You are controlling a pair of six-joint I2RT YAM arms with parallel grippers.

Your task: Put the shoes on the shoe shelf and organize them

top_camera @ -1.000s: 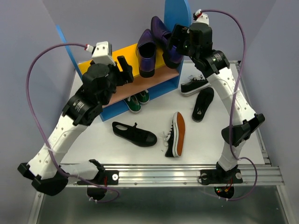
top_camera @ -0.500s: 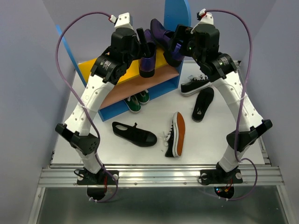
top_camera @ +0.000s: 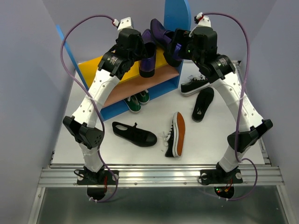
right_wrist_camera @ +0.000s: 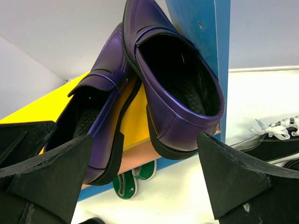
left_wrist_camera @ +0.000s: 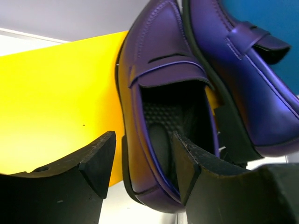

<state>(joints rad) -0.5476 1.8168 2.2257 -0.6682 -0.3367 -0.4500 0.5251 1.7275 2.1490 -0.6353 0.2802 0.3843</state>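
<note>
Purple and glossy, two loafers (top_camera: 148, 56) sit on the yellow top board (left_wrist_camera: 56, 93) of the shoe shelf (top_camera: 163, 91) at the far edge of the bench (top_camera: 205, 140), with both arms reaching over them. Within the last second the left arm (top_camera: 100, 88) has swung inward and down over the shelf. The left gripper (left_wrist_camera: 142, 149) has narrowed around the near loafer (left_wrist_camera: 159, 60), one black wedge-shaped finger outside its side wall and the other inside the heel opening. It is not yet clenched, and a gap still shows.

The right gripper (right_wrist_camera: 145, 136) has spread fully and grasps nothing. The second loafer (right_wrist_camera: 182, 119) leans tilted against the tall blue side panel (right_wrist_camera: 205, 32). The pair appears delivered but untidy, and the left arm looks set to straighten its shoe.

Smooth stitched uppers, thick black heels and a dimpled insole contrast with the matt boards. Green sneakers (top_camera: 137, 100) sit tucked beneath the tan lower board (top_camera: 149, 81). Loose mid-bench lie a black slip-on (top_camera: 134, 134) and a canvas sneaker (top_camera: 177, 134) on its side, orange outsole showing. Two more black shoes (top_camera: 203, 103) lie toward the right edge.
</note>
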